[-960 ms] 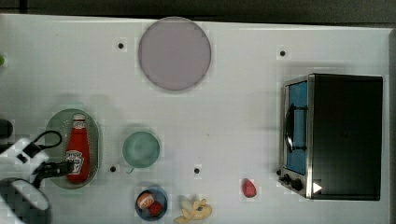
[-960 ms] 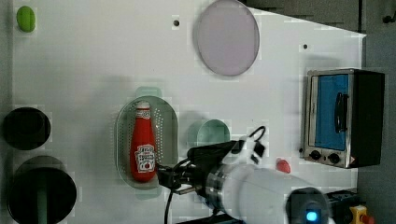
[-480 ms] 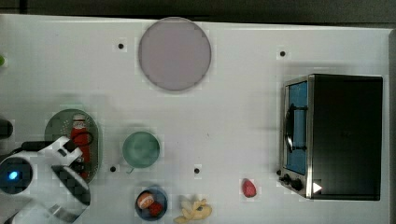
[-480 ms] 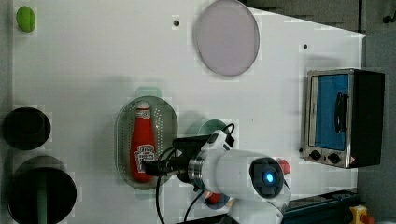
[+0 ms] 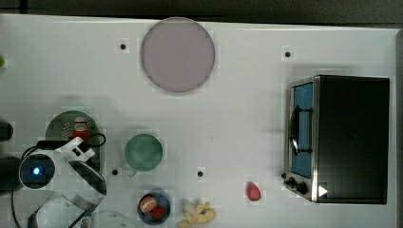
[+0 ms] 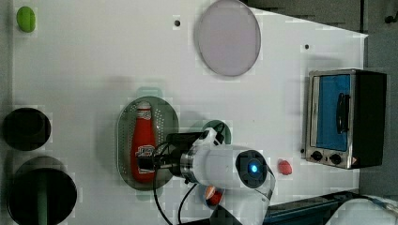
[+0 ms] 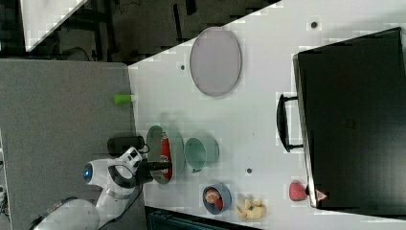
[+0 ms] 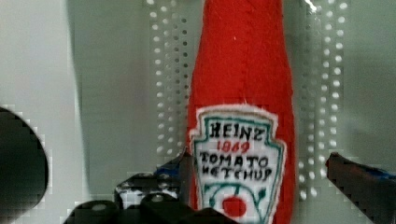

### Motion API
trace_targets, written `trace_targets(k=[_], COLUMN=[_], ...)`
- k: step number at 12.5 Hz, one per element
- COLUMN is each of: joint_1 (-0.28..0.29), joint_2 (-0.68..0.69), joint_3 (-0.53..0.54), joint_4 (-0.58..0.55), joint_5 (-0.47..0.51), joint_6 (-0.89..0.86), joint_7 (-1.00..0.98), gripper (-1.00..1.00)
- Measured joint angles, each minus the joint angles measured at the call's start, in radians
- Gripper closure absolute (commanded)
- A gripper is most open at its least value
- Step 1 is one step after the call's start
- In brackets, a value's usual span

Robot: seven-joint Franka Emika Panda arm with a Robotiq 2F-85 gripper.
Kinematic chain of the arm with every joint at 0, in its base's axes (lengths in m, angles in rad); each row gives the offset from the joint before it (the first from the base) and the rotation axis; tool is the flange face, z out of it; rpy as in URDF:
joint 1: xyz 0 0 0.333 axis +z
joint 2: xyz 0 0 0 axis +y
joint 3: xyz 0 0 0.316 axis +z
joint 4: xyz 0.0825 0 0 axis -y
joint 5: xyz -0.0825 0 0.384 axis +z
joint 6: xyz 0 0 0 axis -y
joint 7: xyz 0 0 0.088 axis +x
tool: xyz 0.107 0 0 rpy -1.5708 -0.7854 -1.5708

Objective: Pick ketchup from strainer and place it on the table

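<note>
The ketchup (image 6: pixel 143 140), a red bottle with a white cap and a label, lies lengthwise in the pale green strainer (image 6: pixel 166 119) on the white table (image 5: pixel 237 118). My gripper (image 6: pixel 145 163) hangs low over the bottle's labelled lower half, open. In the wrist view one finger (image 8: pixel 170 172) stands on each side of the ketchup (image 8: pixel 243 84), apart from it, above the strainer's holed bottom (image 8: pixel 116 93). In the top view the arm covers most of the strainer (image 5: pixel 54 126), and just the ketchup's cap end (image 5: pixel 81 128) shows. The right view has the gripper (image 7: pixel 165 166) at the ketchup's (image 7: pixel 165 146) lower end.
A round green cup (image 5: pixel 143 152) stands close beside the strainer. A grey-lilac plate (image 5: pixel 178 54) lies at the back, a toaster oven (image 5: pixel 337 137) at the top view's right. A blue bowl of fruit (image 5: pixel 153 206), a yellow item (image 5: pixel 197 214) and a red fruit (image 5: pixel 253 191) line the front edge.
The arm has come down over the strainer, and the gripper has dropped from higher above the bottle to straddle its labelled part. The jaws stayed open; the ketchup has not moved.
</note>
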State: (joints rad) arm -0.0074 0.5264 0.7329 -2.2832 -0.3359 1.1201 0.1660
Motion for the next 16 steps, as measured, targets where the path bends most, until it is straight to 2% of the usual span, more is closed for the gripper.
trace_targets(k=[2, 3, 6, 9, 12, 14, 16], joint_1=[0.027, 0.040, 0.086, 0.096, 0.097, 0.089, 0.062], joint_2=[0.026, 0.031, 0.055, 0.060, 0.011, -0.064, -0.165], joint_3=[-0.035, -0.047, -0.089, -0.093, -0.091, -0.070, -0.021], joint_4=[0.014, 0.018, 0.039, 0.070, 0.047, 0.031, 0.035], joint_5=[-0.023, -0.023, -0.024, -0.033, -0.025, 0.028, 0.138], joint_6=[0.011, 0.010, 0.018, 0.017, 0.002, -0.066, -0.184], joint_7=[0.027, 0.036, 0.039, 0.057, 0.065, 0.066, 0.068], gripper=[-1.00, -0.91, -0.23, -0.22, -0.22, -0.22, -0.22])
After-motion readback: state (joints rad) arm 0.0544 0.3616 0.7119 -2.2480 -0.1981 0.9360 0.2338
